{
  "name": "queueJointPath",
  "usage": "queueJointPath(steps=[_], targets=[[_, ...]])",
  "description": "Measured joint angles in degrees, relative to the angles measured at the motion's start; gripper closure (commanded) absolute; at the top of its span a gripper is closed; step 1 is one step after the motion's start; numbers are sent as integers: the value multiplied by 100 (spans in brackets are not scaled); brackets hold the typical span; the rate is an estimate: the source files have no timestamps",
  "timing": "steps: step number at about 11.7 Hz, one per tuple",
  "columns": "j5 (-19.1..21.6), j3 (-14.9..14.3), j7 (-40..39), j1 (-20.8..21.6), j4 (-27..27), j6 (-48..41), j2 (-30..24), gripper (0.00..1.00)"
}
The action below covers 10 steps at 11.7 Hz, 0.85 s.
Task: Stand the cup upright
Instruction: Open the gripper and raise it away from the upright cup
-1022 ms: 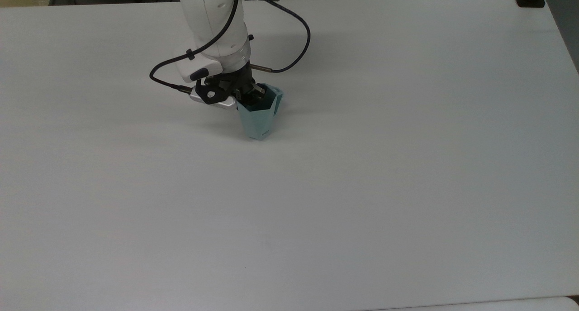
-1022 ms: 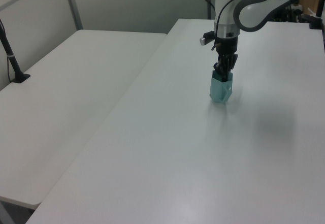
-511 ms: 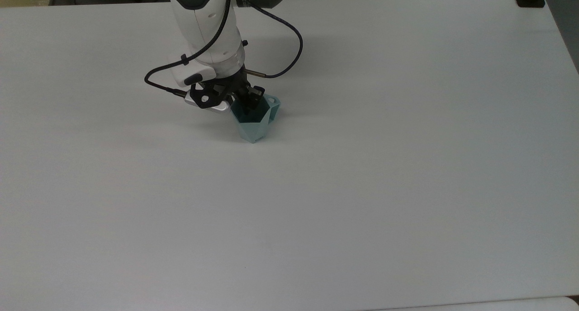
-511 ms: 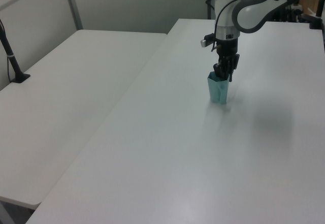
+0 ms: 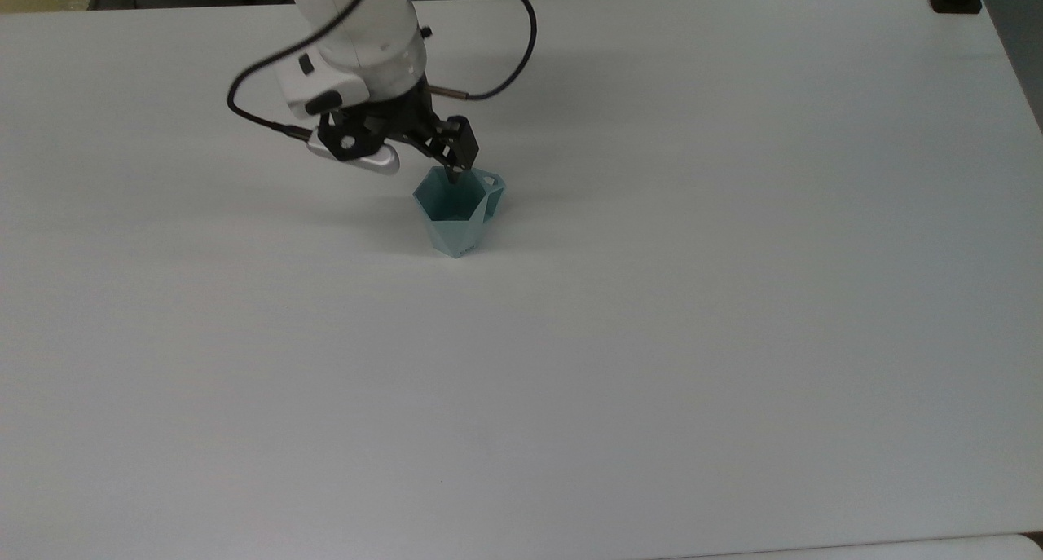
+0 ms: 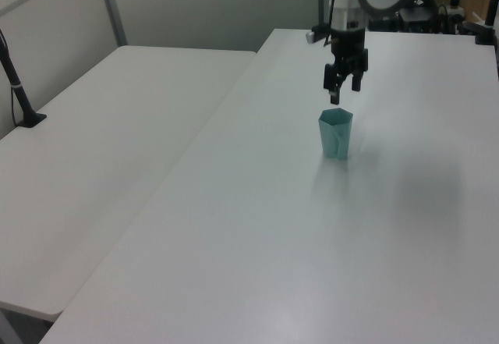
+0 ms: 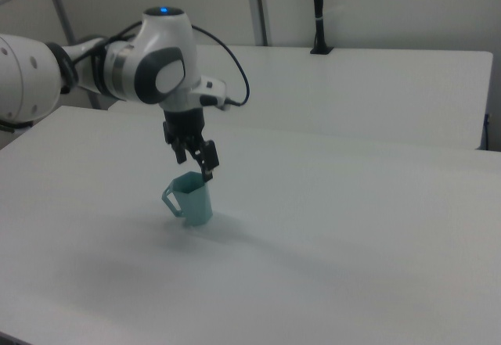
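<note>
Cup (image 5: 456, 213) standing upright on the white bench (image 5: 733, 299), mouth up, base down, handle toward the top view's right. Gripper (image 6: 344, 84) above the rim, apart from it, fingers spread and holding nothing. Righting step judged done; release and retreat in hand. Next move calls for a straight lift away, well off rim and handle, since any sideways brush could tip so narrow a base.
</note>
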Motion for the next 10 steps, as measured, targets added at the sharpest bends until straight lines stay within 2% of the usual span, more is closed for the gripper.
queueJointPath(steps=[2, 4, 6, 7, 10], targets=[[0, -26, -12, -17, 189, -28, -205, 0], [0, -192, -98, -126, 440, -29, -514, 0], [0, -293, -981, -319, 534, -234, -950, 0], [-3, -305, -1418, -367, 534, -620, -1159, 0], [-94, -338, -2006, -465, 533, -1171, -1402, 0]])
